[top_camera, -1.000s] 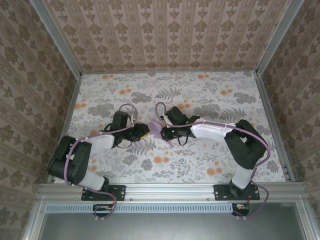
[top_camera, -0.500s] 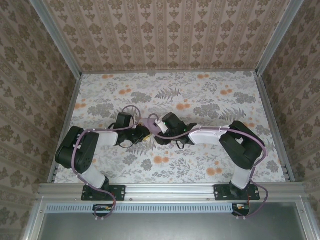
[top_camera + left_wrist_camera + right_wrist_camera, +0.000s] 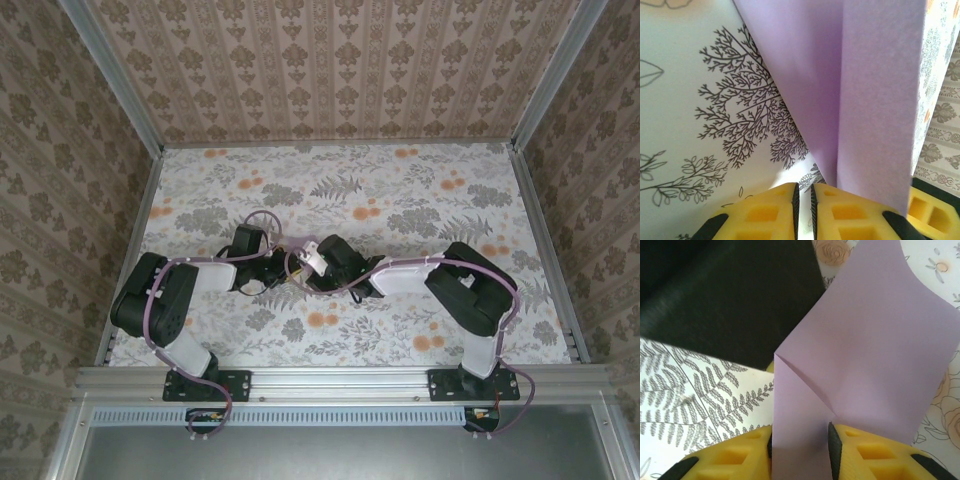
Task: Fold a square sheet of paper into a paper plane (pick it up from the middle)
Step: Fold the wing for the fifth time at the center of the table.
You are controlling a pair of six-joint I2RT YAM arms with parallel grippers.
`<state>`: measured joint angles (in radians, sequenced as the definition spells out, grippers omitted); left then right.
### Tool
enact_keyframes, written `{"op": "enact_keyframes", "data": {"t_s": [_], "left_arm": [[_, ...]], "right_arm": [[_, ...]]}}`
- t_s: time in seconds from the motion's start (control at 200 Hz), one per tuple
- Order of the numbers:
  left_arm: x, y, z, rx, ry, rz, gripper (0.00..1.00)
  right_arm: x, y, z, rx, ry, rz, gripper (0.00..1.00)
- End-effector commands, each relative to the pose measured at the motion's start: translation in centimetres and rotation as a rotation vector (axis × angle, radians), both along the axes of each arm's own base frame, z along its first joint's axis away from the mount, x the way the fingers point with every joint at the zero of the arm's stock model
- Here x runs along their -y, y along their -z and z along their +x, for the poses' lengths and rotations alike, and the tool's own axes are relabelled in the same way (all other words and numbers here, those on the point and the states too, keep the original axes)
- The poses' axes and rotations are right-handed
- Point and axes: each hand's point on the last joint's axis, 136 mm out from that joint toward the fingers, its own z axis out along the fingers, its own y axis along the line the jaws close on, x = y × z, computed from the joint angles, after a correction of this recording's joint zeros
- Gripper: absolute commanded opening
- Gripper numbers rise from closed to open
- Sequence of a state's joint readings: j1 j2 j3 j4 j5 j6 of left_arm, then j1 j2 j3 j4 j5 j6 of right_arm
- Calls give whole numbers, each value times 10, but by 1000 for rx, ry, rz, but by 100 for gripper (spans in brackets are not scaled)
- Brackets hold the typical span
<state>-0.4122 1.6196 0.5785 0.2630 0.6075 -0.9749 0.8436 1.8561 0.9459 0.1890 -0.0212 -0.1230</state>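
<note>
The square sheet of paper (image 3: 865,355) is lilac and creased, with a folded flap running down between my right gripper's (image 3: 801,434) yellow fingers (image 3: 730,460). Those jaws stand apart, the flap lying flat across the gap. In the left wrist view the paper (image 3: 875,90) stands folded along a vertical crease, rising over the right-hand finger (image 3: 855,215). My left gripper (image 3: 803,189) is shut to a thin slit with only table print showing through it. From above, the left gripper (image 3: 276,265) and right gripper (image 3: 306,262) meet head to head mid-table, hiding the paper.
The table (image 3: 420,190) has a floral cover and is walled on three sides by patterned panels. The left arm's black body (image 3: 725,290) fills the space just beyond the paper in the right wrist view. Cables (image 3: 262,220) loop above both wrists.
The right arm has pushed left until its gripper meets the left one, covering the paper that showed between them. The right jaws have opened; the left jaws have narrowed.
</note>
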Motion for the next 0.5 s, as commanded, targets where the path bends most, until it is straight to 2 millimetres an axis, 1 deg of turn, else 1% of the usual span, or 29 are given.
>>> {"op": "enact_keyframes", "data": {"t_s": [0.0,0.17,0.37,0.43,0.495], "left_arm": [[8,-11,6,14,12,-37,18],[8,-12,6,10,9,-36,18],[7,-13,8,10,6,-37,18],[7,-14,8,10,7,-37,17],[7,-14,9,11,5,-38,17]], "right_arm": [[-6,-1,7,54,-25,-12,37],[-9,2,6,65,-32,-10,37],[-6,-1,11,103,-8,-17,46],[-6,-2,12,114,-4,-15,45],[-6,-2,12,119,-5,-20,41]]}}
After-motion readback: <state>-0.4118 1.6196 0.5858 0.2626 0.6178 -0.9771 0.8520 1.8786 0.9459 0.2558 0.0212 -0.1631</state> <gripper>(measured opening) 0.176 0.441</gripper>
